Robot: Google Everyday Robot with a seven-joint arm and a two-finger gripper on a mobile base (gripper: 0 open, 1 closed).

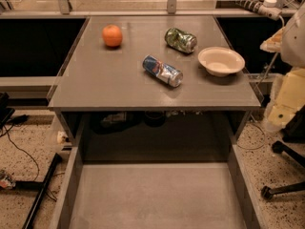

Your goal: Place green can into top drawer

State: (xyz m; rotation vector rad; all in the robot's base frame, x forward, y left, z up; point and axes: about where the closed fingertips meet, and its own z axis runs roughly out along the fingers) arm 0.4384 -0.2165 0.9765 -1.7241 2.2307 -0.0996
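Zero steps done, reach pending | green can (181,40) lying on table (109,85), far side, near bowl (220,61) | top drawer (157,194) pulled open | gripper (279,111) right of table, well apart from can, open | next: reach, grasp can

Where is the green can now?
Camera view: the green can lies on its side, back right on the table, between the orange and the bowl; the pincer hangs off its right edge.
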